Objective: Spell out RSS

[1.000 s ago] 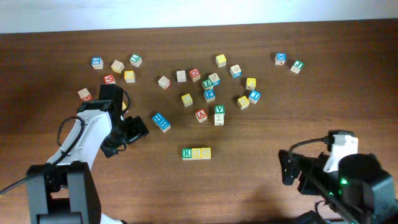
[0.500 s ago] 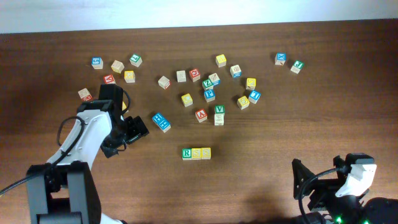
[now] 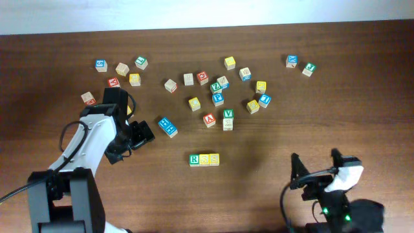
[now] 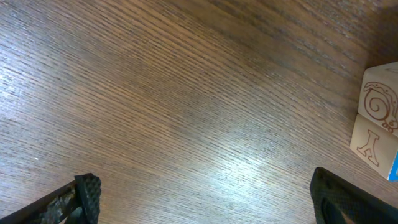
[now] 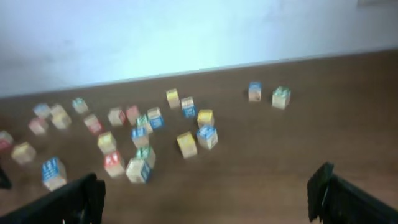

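Note:
A row of three blocks stands at the table's front middle: a green R block (image 3: 194, 159), then two yellow S blocks (image 3: 204, 159) (image 3: 214, 158), touching side by side. My left gripper (image 3: 139, 137) (image 4: 205, 208) is open and empty over bare wood, left of the row. A pair of blue blocks (image 3: 167, 127) lies just to its right and shows at the edge of the left wrist view (image 4: 378, 118). My right gripper (image 3: 315, 162) (image 5: 208, 199) is open and empty, at the front right near the table's edge, facing the far wall.
Several loose letter blocks lie scattered across the back half of the table, among them a red A block (image 3: 209, 120), a V block (image 3: 228, 118) against a white one and two blocks at the far right (image 3: 299, 64). The right wrist view is blurred.
My right arm has come down a little and its gripper now points toward the far wall. The left arm and the row of blocks have not moved.

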Tool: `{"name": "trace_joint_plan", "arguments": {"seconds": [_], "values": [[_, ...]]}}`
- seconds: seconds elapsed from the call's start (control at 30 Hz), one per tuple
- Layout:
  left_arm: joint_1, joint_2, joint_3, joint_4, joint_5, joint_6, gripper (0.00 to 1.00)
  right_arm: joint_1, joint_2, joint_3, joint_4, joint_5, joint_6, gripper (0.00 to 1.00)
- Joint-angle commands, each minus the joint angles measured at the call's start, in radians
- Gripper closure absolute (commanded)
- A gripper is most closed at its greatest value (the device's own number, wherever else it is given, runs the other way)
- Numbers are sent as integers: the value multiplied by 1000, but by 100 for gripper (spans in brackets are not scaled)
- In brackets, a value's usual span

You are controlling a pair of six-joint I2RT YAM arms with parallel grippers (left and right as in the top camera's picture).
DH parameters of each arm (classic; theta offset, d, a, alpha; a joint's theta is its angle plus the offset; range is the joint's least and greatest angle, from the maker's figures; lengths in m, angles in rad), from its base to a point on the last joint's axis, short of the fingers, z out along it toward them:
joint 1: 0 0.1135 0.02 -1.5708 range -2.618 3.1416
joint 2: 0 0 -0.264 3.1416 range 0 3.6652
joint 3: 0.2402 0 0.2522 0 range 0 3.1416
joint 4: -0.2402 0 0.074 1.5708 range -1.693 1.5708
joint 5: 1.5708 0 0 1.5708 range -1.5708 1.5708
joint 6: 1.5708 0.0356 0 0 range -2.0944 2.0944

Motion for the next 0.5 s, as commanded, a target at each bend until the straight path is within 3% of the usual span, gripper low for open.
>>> {"name": "trace_joint_plan", "arguments": {"seconds": [0.0, 0.1, 0.47], "values": [[5, -14, 7, 2, -7, 5, 1, 6, -13, -90, 127, -34, -14, 2], [5, -14, 7, 2, -7, 5, 1, 11, -13, -200, 296, -31, -32, 2], [5, -14, 7, 2, -7, 5, 1, 11, -13, -391, 618, -35, -118, 2]]}}
